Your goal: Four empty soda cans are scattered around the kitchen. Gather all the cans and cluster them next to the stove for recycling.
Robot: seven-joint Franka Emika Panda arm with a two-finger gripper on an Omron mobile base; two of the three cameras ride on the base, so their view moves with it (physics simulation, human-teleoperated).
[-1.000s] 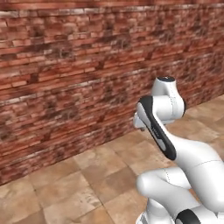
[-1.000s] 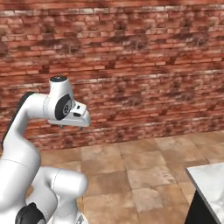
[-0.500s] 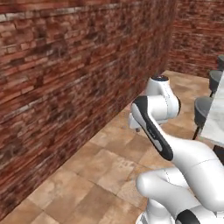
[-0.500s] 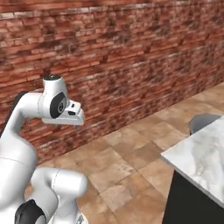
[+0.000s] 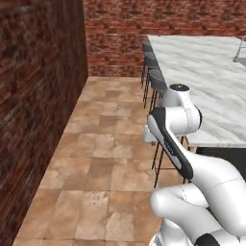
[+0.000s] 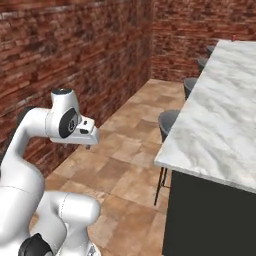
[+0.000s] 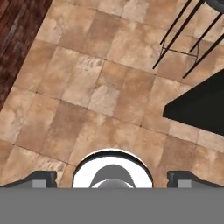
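The soda cans and the stove are out of view. My gripper (image 6: 88, 146) hangs from the folded arm at about counter height and points down at the tiled floor (image 7: 109, 87). In the hand view my gripper (image 7: 112, 178) stands open: its two dark fingertips (image 7: 43, 177) sit far apart at the bottom edge, and nothing is between them. Only bare floor tiles lie below it.
A long marble island counter (image 5: 211, 72) runs along the right, with a dark side panel (image 6: 210, 215). Round grey stools (image 5: 157, 79) on thin black legs line its edge. A brick wall (image 5: 33, 96) closes the left, leaving a tiled aisle between them.
The whole picture has swung as the base turned: the brick wall slid to the left and the island counter with its stools came into view. The arm's pose and the open jaws are unchanged.
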